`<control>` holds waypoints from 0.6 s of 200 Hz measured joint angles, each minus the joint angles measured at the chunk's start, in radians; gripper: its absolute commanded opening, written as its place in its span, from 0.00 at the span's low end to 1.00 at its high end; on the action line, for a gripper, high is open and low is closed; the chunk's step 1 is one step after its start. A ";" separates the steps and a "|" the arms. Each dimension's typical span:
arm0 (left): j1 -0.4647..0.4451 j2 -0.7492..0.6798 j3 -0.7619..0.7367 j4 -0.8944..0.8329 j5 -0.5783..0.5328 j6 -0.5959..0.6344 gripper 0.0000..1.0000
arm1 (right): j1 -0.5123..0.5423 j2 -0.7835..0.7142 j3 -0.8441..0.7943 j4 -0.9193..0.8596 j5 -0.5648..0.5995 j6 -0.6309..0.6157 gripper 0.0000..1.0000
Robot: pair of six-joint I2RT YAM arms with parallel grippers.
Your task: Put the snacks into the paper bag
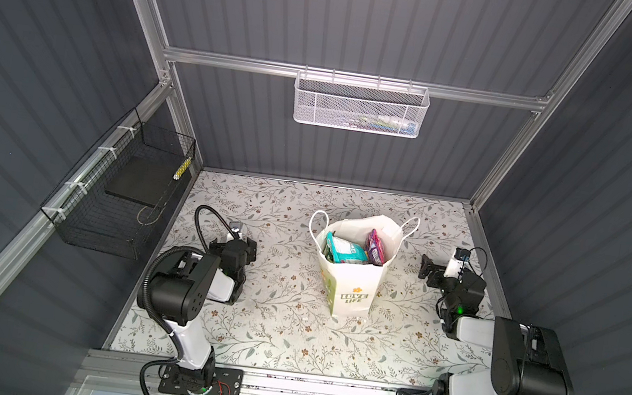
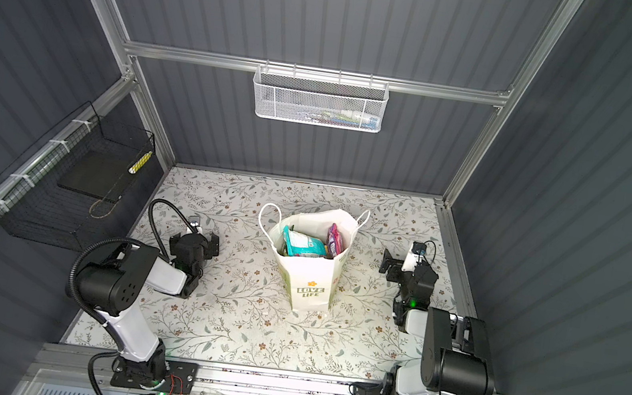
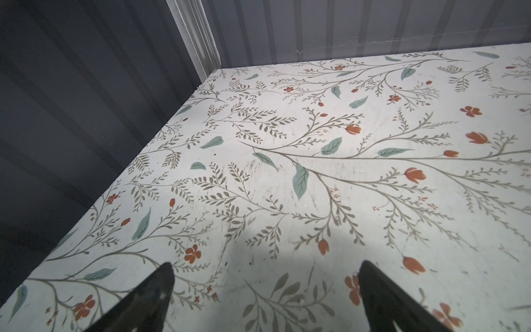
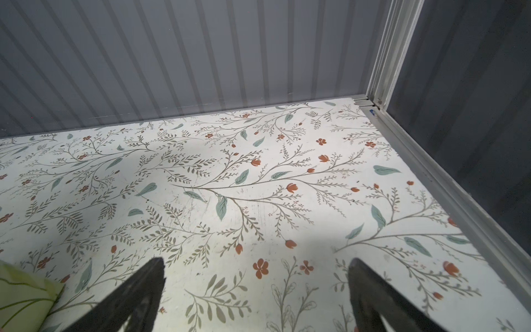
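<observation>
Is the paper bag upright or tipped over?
Upright: the paper bag stands on its base, mouth open upward, with snacks showing inside.

Ribbed grey walls point(image 1: 352, 14), floral tabletop point(image 1: 279, 327), white mesh basket point(image 1: 331, 104), black wire basket point(image 1: 100, 227).

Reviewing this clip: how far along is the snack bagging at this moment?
Done: snacks sit inside the upright paper bag; no packet shows on the table in both top views. In hand: nothing; the left claw and right claw are open and empty. Left: apparently nothing, though the bag hides how many are inside.
</observation>
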 measured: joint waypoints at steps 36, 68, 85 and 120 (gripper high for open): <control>0.000 0.000 0.000 0.000 0.000 0.000 1.00 | 0.008 0.000 0.000 0.000 -0.012 -0.004 0.99; 0.000 0.000 0.000 0.000 0.000 0.000 1.00 | 0.018 0.000 0.000 0.000 -0.013 -0.008 0.99; 0.000 0.000 0.000 0.000 0.000 -0.001 1.00 | 0.018 0.000 0.000 0.000 -0.013 -0.009 0.99; 0.000 0.000 0.000 0.000 0.000 -0.002 1.00 | 0.018 0.000 0.000 0.000 -0.013 -0.009 0.99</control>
